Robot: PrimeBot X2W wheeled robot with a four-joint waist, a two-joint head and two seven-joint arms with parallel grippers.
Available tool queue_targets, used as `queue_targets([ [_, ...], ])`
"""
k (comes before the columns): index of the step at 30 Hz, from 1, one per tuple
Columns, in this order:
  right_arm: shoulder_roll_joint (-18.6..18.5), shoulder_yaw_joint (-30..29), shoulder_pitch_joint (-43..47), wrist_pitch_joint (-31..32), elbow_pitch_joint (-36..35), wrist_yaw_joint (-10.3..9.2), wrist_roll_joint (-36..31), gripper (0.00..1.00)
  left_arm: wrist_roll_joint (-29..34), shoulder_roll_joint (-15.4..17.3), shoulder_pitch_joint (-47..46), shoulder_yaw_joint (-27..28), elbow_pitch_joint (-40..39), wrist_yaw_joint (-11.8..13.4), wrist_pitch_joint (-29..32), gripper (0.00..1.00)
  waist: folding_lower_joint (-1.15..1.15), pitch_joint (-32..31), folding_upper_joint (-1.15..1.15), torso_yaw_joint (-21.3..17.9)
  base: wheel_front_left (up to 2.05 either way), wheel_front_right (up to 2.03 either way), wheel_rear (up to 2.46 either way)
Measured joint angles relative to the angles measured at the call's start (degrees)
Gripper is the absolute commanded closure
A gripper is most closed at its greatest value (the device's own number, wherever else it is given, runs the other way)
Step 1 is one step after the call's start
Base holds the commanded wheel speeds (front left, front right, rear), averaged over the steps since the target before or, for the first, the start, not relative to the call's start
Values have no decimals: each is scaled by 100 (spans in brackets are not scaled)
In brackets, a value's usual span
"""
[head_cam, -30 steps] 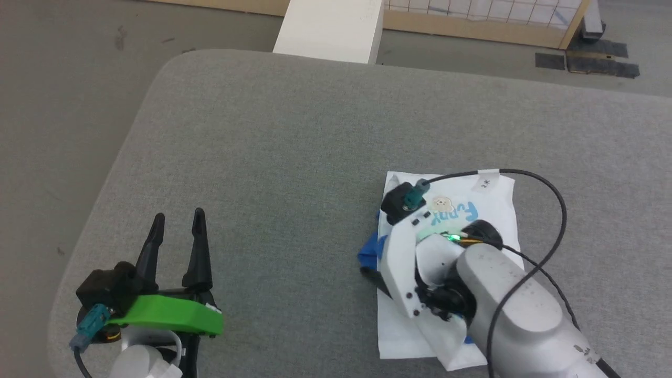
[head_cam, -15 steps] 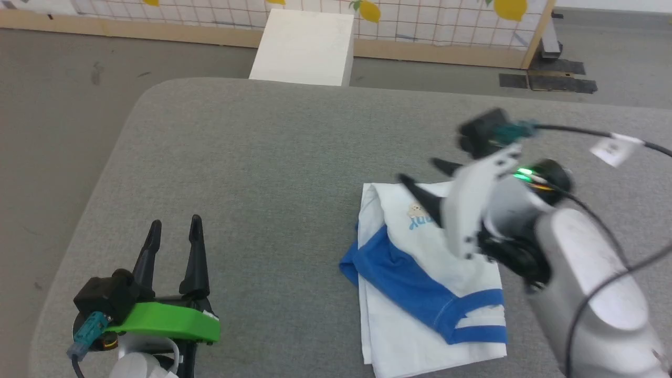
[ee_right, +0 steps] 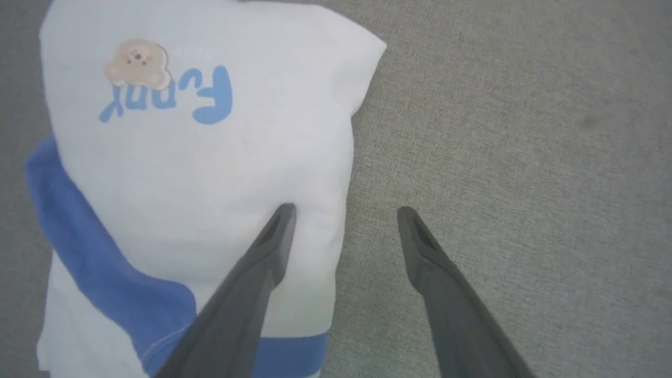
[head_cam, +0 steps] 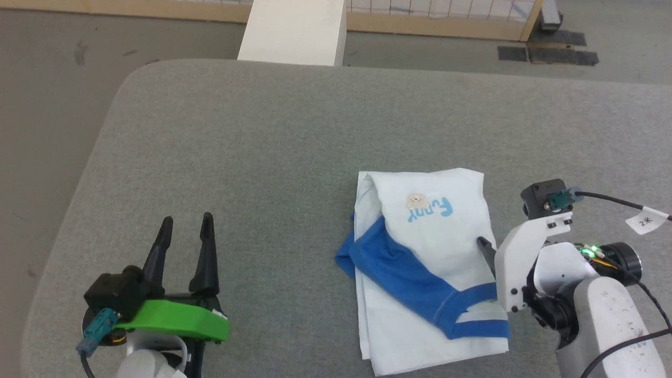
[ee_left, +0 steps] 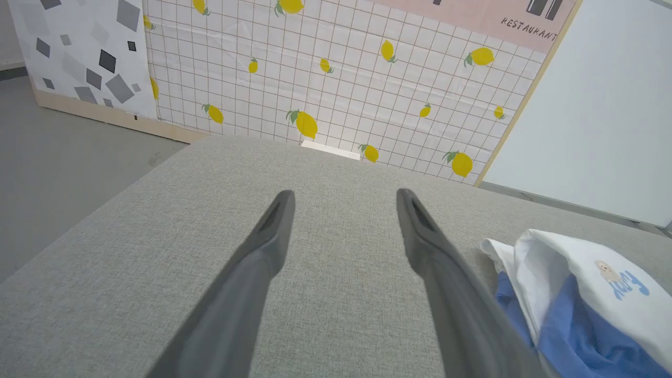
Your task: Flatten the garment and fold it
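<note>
The garment (head_cam: 425,262) lies folded into a narrow white packet on the grey table, right of centre. A bright-blue sleeve crosses it diagonally, and a small bear print with blue letters sits near its far end. My right gripper (ee_right: 346,212) is open at the garment's (ee_right: 199,173) right edge, holding nothing. One of its fingers (ee_right: 262,262) is over the white cloth and the other over bare table. In the head view one dark fingertip (head_cam: 484,245) pokes out from its white bracket. My left gripper (head_cam: 187,223) rests open and empty at the lower left, far from the garment (ee_left: 577,283).
The grey padded table (head_cam: 262,136) has a rounded far-left corner, with floor beyond it. A white block (head_cam: 294,26) stands past the far edge, in front of a wood-framed tiled panel (ee_left: 341,79) with lemons. A tagged black cable (head_cam: 648,220) trails from the right wrist.
My right arm lifted off the garment and swung to its right edge, uncovering the blue sleeve. The left arm stayed put. The head view itself shifted.
</note>
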Motion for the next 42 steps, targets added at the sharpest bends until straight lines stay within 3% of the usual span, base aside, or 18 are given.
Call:
queue_targets([
  [15,-20,183,-147,-138,958,-1,233,0,-70,33,-122,-89,58,0,0,0,0,261,0,405,0,0,0],
  [17,-25,177,-192,-168,1055,0,277,93,-73,33,-129,-100,68,0,0,0,0,267,0,440,0,0,0],
  [18,-25,182,-213,-200,1094,0,277,100,-74,33,-131,-97,74,0,0,0,0,265,0,448,0,0,0],
  [27,-152,905,-392,-455,1158,-1,300,100,-82,47,-105,22,90,0,0,0,0,87,0,252,0,0,0],
  [33,-1038,1716,-503,132,610,4,688,100,-81,35,49,190,-46,0,0,0,0,-25,0,-223,0,0,0],
  [38,-1991,1708,-781,538,299,3,894,100,-68,35,29,194,-200,0,0,0,0,-12,0,-797,0,0,0],
  [42,-2406,1437,-1043,622,291,3,932,100,-16,135,-87,141,-302,0,0,0,0,102,0,-1262,0,0,0],
])
